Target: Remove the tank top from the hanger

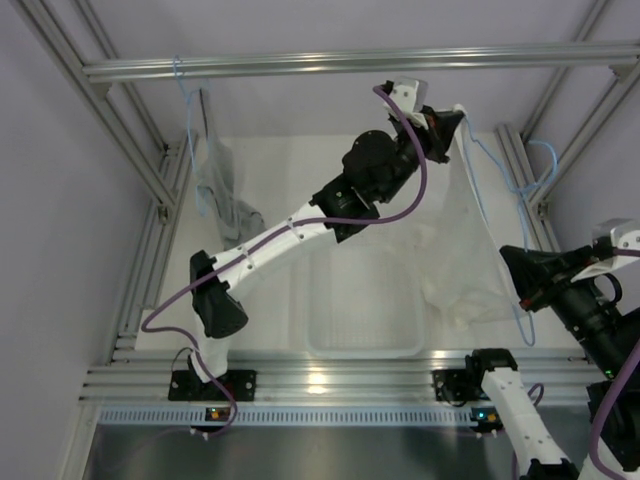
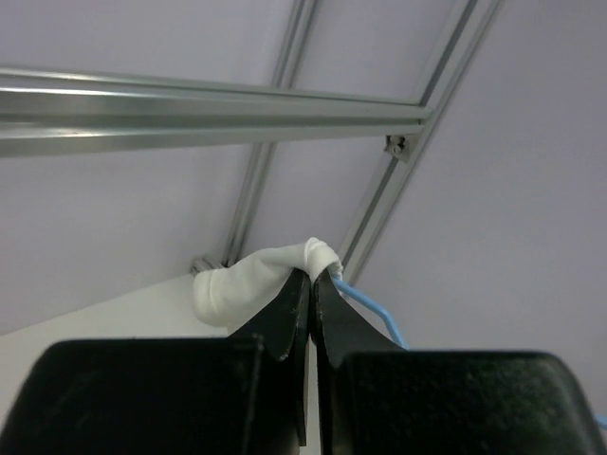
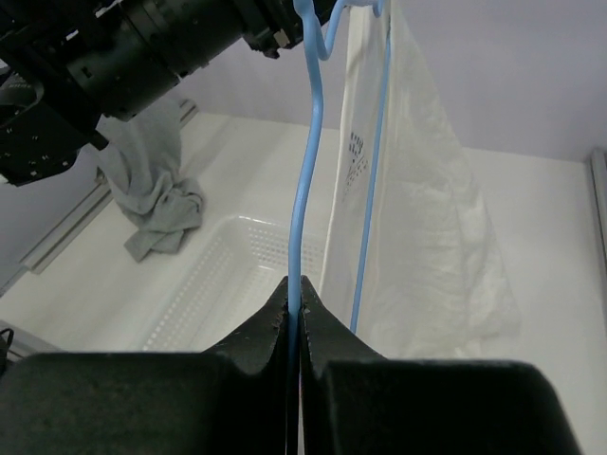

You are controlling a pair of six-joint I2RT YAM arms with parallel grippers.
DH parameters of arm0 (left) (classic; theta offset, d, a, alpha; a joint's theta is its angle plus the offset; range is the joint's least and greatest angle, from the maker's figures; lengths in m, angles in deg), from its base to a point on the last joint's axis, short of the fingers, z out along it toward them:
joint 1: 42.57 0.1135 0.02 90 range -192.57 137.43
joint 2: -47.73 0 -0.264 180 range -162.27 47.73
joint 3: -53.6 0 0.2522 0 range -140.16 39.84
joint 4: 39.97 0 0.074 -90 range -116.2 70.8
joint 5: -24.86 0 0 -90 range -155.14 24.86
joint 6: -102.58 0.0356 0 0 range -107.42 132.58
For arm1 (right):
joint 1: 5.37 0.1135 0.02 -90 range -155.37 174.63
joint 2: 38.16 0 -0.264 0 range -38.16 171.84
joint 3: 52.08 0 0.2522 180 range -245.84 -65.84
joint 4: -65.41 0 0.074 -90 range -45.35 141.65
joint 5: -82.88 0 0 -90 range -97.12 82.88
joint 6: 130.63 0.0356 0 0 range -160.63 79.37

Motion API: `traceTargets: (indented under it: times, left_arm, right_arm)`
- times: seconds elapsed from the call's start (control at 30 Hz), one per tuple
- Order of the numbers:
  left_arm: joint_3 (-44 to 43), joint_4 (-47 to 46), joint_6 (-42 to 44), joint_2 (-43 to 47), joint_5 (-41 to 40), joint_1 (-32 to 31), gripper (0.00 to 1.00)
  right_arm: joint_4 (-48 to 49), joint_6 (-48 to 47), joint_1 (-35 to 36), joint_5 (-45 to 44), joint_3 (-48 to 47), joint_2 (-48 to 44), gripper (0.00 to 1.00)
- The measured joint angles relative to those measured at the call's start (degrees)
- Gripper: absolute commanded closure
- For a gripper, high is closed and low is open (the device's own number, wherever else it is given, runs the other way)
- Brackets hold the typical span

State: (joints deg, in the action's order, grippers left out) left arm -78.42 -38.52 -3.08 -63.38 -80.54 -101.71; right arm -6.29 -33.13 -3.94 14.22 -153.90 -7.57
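Robot test cell in a lab

A bare aluminium extrusion frame boxes in a white tabletop, with plain pale walls close on the left, right and far sides; two white-and-black robot arms, the left arm and the right arm, are bolted to slotted rails at the near edge, with purple cable looping loose beside them; a white perforated basket sits near the middle, a grey garment hangs from the frame at far left, and a tank top hangs on a blue wire hanger to the right
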Motion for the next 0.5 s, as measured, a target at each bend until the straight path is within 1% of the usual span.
traceTargets:
  times: [0.13, 0.23, 0.5]
  left_arm:
    - [-2.9, 0.3, 0.6, -0.6, -2.2, 0.0, 1.0]
    - [-3.5, 0.5, 0.7, -1.3, -2.8, 0.0, 1.0]
    - [-7.6, 2.6, -0.7, -6.5, 0.6, 0.3, 1.0]
  right_arm:
    - [0.0, -0.3, 0.0, 1.4, 0.0, -0.7, 1.0]
    - [0.0, -0.4, 0.0, 0.9, 0.1, -1.5, 1.0]
    - [2.6, 0.7, 0.0, -4.2, 4.0, -8.9, 1.0]
